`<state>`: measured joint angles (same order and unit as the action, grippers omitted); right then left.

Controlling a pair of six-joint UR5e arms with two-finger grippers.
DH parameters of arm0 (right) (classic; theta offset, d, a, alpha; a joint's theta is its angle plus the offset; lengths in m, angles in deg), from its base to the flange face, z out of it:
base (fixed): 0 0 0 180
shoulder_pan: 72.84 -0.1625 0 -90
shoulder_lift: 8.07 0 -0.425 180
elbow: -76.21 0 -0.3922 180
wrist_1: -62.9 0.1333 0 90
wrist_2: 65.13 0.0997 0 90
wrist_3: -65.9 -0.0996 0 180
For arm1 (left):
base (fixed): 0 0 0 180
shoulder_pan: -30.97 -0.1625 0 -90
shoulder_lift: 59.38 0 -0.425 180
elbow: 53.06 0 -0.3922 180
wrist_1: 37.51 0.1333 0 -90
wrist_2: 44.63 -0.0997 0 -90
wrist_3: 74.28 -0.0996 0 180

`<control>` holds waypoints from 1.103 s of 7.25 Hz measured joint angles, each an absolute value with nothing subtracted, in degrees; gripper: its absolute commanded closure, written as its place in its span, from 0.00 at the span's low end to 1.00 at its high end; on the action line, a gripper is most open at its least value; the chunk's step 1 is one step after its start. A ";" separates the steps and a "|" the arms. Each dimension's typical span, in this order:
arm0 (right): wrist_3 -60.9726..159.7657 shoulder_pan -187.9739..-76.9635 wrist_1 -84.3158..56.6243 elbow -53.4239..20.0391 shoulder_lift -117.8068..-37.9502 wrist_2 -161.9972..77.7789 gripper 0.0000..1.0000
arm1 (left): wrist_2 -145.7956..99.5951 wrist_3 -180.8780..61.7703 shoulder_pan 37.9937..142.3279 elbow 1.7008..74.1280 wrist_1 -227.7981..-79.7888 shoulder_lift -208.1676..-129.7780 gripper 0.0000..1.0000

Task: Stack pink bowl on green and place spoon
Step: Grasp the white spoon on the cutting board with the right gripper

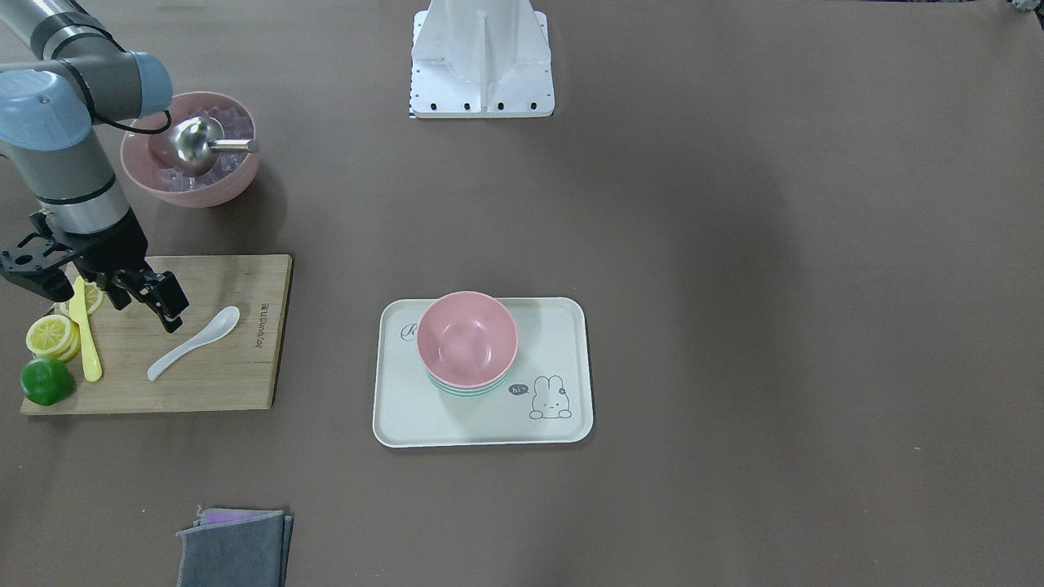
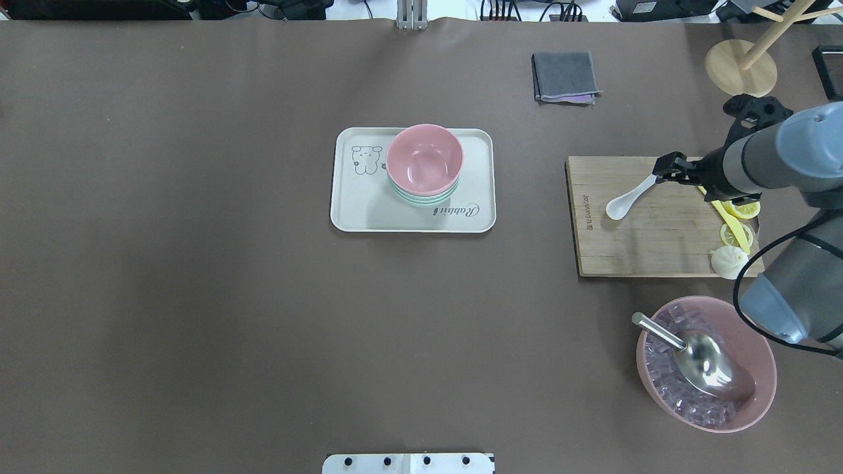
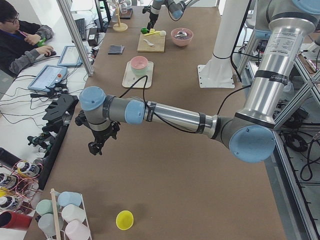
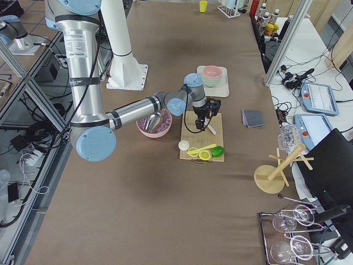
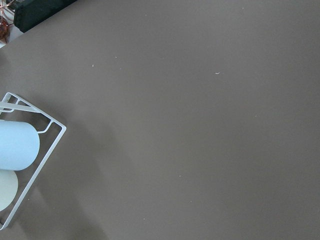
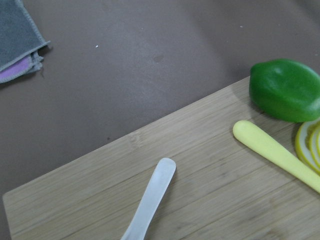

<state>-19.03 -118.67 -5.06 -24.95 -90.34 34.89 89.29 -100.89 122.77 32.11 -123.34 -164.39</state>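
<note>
Spoon mid cutting board, right gripper parted, empty, above handle, left gripper spread wide.

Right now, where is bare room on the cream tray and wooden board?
Cream rabbit tray: bare around its drawing, beside the pink bowl. Wooden cutting board: bare from the white spoon to the logo edge; crowded at the yellow lemon slices and green lime.

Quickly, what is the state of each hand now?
Left hand: open.
Right hand: open, holding nothing.
</note>
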 measured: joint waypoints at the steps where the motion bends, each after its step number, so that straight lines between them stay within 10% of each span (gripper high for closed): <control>1: -22.31 -117.16 -4.91 -22.87 -88.71 31.80 0.30 | 89.30 -100.97 122.85 32.12 -123.44 -164.13 0.01; 8: -28.81 -115.84 -4.69 -16.04 -84.12 26.49 0.63 | 89.14 -100.17 122.81 32.11 -125.66 -163.15 0.01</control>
